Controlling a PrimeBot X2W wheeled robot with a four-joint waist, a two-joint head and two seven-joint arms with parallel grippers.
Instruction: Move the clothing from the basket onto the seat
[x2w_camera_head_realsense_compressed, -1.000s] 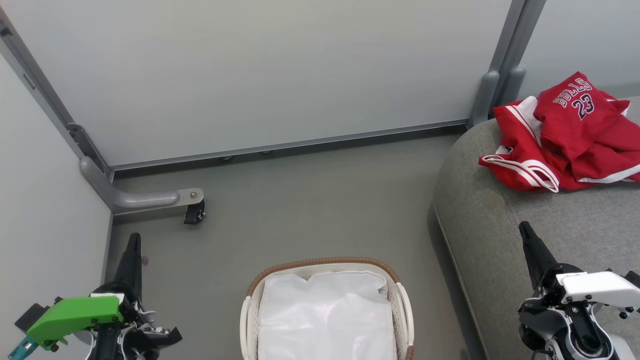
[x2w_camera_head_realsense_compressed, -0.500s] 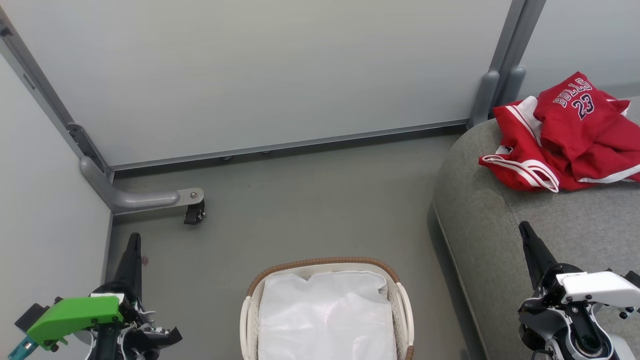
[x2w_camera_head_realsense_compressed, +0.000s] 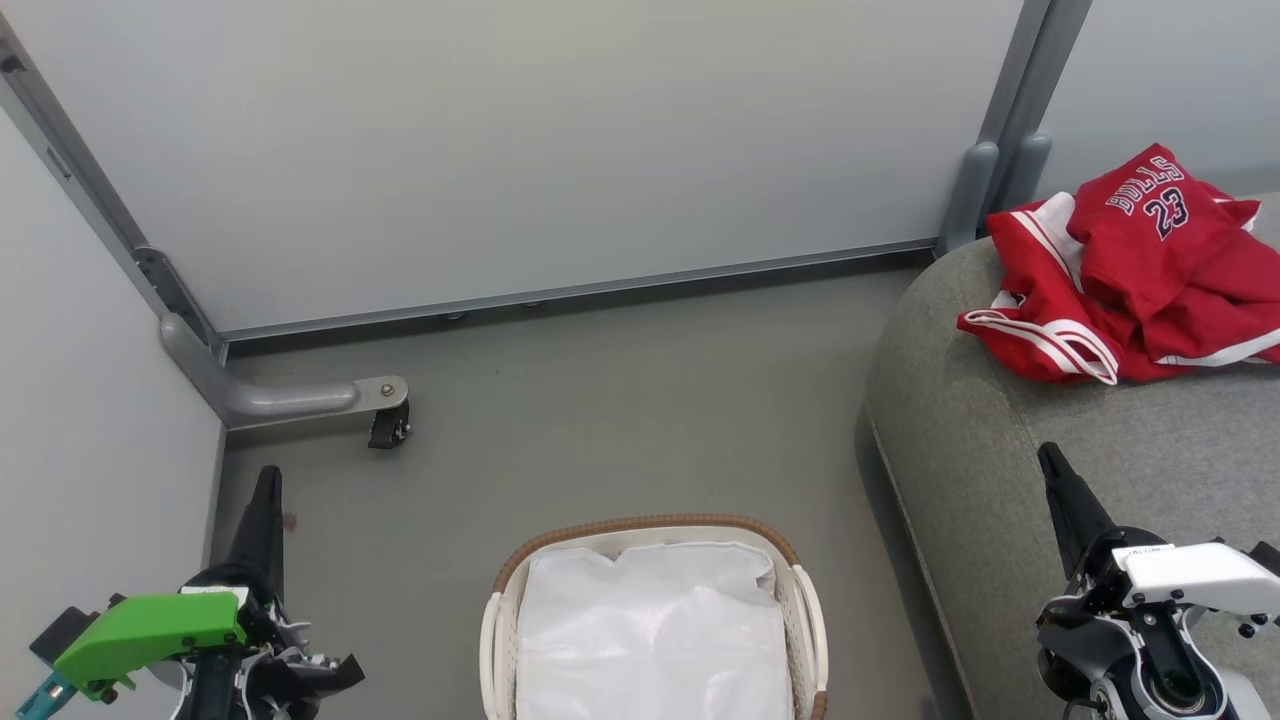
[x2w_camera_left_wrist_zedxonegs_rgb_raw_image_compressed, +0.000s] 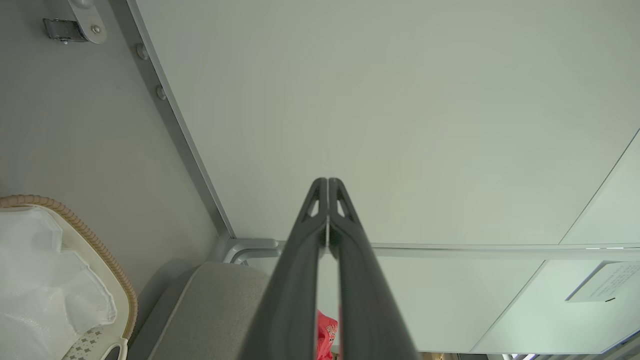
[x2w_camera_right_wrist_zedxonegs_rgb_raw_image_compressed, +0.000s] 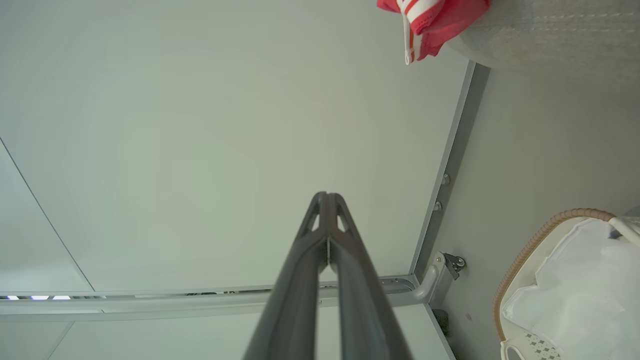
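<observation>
Clothing (x2w_camera_head_realsense_compressed: 1130, 270) on seat (x2w_camera_head_realsense_compressed: 1000, 470); basket (x2w_camera_head_realsense_compressed: 640, 522) holds liner (x2w_camera_head_realsense_compressed: 650, 630) alone.
We log nothing moved since a second ago: left hand (x2w_camera_head_realsense_compressed: 267, 478) and right hand (x2w_camera_head_realsense_compressed: 1050, 460) pressed together, empty; task looks done.

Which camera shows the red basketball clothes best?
The head view: the clothing lies nearly whole on the seat, print readable. The right wrist view catches one striped corner; the left wrist view, a red sliver at the bottom.

The crumpled red clothing (x2w_camera_head_realsense_compressed: 1130, 275), its "23" jersey heaped over white-striped shorts, lies on the far end of the grey seat (x2w_camera_head_realsense_compressed: 1010, 450), well apart from the brown-rimmed white basket (x2w_camera_head_realsense_compressed: 650, 525) standing just beside the seat, holding its white liner.
</observation>
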